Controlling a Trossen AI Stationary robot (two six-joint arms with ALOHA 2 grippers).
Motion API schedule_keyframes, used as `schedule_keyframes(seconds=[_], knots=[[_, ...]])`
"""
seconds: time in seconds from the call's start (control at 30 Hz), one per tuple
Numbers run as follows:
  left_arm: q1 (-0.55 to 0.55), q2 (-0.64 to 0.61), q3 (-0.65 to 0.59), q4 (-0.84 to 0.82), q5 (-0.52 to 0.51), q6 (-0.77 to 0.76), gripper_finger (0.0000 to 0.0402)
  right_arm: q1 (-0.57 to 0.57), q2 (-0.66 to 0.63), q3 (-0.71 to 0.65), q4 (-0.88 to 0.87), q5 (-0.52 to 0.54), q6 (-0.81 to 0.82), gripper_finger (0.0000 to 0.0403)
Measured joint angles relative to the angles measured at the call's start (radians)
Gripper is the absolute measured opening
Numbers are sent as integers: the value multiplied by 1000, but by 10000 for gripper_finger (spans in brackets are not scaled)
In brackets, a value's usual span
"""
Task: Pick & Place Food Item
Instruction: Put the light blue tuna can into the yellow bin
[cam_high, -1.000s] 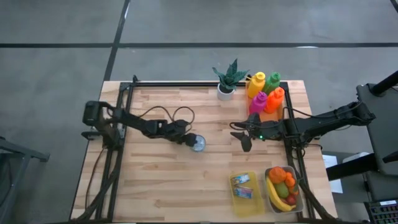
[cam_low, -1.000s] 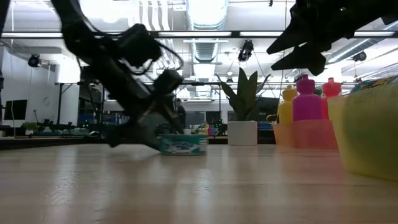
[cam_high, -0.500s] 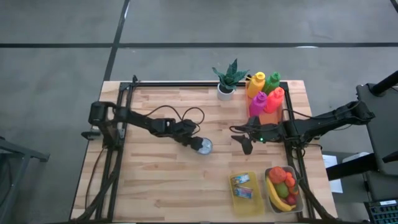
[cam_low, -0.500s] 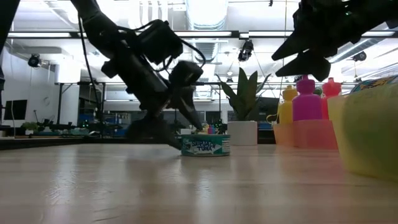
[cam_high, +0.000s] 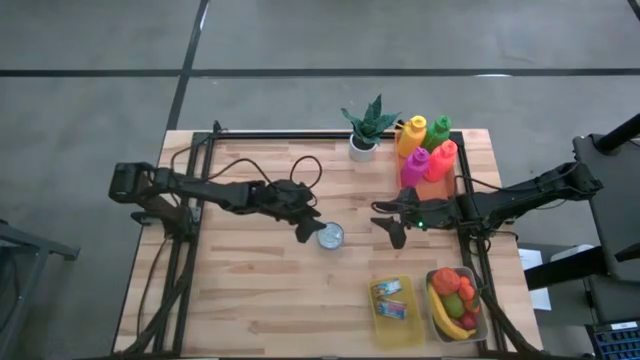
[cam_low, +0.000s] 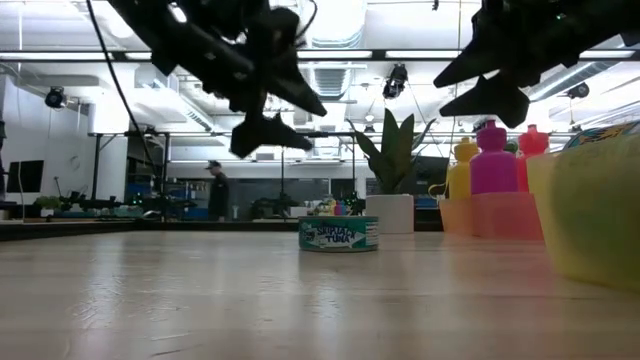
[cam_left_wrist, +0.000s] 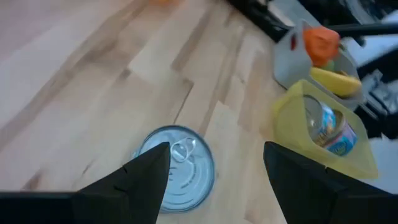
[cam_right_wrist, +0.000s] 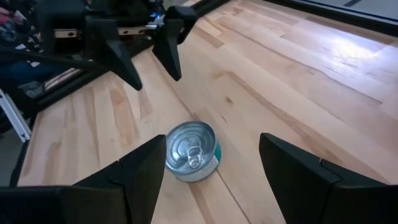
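the tuna can (cam_high: 330, 236) stands upright mid-table, free of both grippers; left gripper (cam_high: 306, 228) hovers beside it, right gripper (cam_high: 392, 227) nearer the right edge, both spread, empty; rigid, slick metal, probably best pinched across its sides

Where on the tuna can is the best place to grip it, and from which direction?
Grip the tuna can across its round side wall, coming from straight above. It stands upright with the pull-tab lid up and open tabletop around it, so fingers probably fit on opposite sides.
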Motion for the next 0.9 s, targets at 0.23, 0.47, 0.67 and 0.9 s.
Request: schedule_keyframes(seconds=[0.23, 0.47, 0.67, 0.9], knots=[[-2, -42, 0, -1, -5, 42, 263, 0, 0, 0, 19, 8, -2, 254], [-2, -42, 0, -5, -5, 42, 263, -1, 0, 0, 21, 11, 14, 254], [-1, -41, 0, -9, -20, 153, 263, -1, 0, 0, 21, 10, 42, 254], [-27, -41, 0, -23, -23, 477, 263, -1, 0, 0, 22, 10, 46, 254]])
